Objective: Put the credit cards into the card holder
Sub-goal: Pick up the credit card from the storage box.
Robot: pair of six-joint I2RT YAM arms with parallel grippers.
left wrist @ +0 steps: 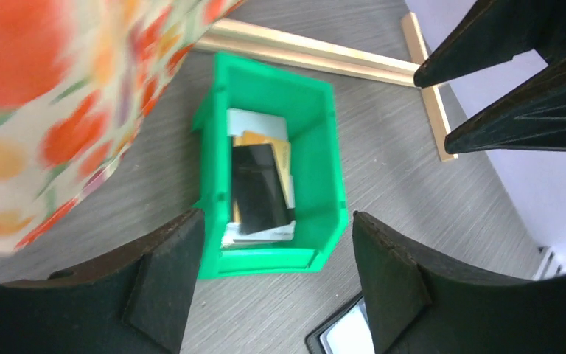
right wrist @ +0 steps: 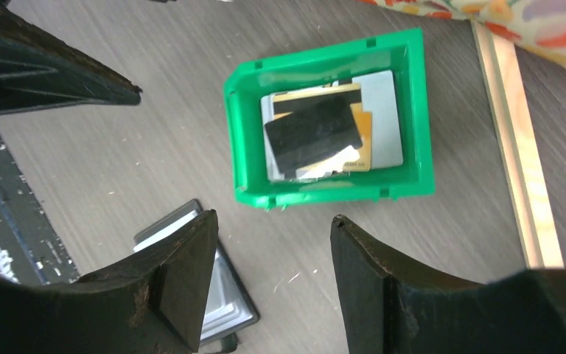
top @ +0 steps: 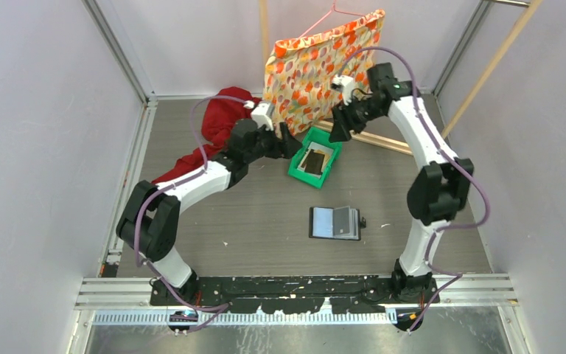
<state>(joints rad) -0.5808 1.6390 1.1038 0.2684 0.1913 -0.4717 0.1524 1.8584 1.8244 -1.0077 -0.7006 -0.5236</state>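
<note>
The credit cards lie stacked in a green tray (top: 299, 161). A black card (left wrist: 258, 188) is on top, over a yellow-gold card (left wrist: 267, 141) and a white-grey card (left wrist: 254, 120). In the right wrist view the black card (right wrist: 313, 133) lies across the gold card (right wrist: 317, 94) and a grey card (right wrist: 385, 118). The card holder (top: 334, 223) lies open on the table nearer the arm bases, its pocket pages up. My left gripper (top: 293, 146) hovers open and empty at the tray's left end. At the tray's far right corner my right gripper (top: 337, 133) is open too, with nothing in it.
An orange-patterned bag (top: 320, 63) hangs from a pink hanger just behind the tray. A red cloth (top: 217, 125) lies at the back left. A wooden strip (top: 376, 140) lies on the table behind the tray. Grey walls close in the table on three sides.
</note>
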